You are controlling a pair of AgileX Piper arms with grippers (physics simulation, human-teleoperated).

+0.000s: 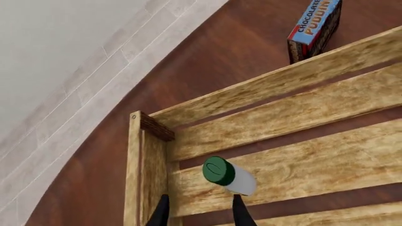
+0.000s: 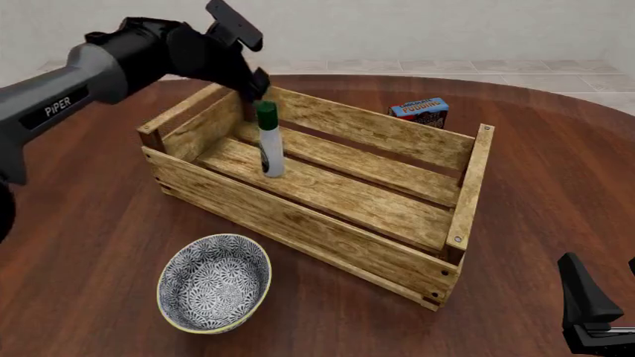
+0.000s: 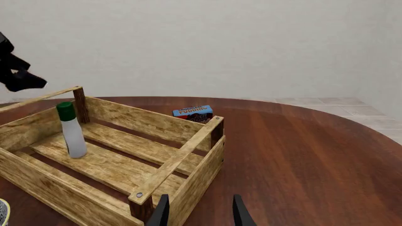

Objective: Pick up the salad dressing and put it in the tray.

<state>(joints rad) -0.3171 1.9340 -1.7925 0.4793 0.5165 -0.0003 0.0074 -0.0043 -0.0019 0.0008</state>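
The salad dressing [image 2: 268,146], a slim white bottle with a dark green cap, stands upright on the floor slats at the left end of the tray [image 2: 297,217]. My left gripper [image 2: 255,92] hovers just above the cap, open, with nothing between its fingers. In the left wrist view the bottle [image 1: 229,176] shows from above, beyond the spread fingertips of the left gripper [image 1: 201,197], inside the tray [image 1: 283,81] near a corner post. My right gripper [image 2: 601,282] waits open near the table's front right. The right wrist view shows the right gripper [image 3: 201,197], the tray [image 3: 188,155] and the bottle [image 3: 71,130].
A blue pudding box [image 2: 420,111] lies on the table behind the tray's far wall, also visible as the pudding box [image 1: 314,28] and pudding box [image 3: 193,113]. A blue-and-white patterned bowl [image 2: 213,282] sits in front of the tray. The round brown table's edge curves at the back.
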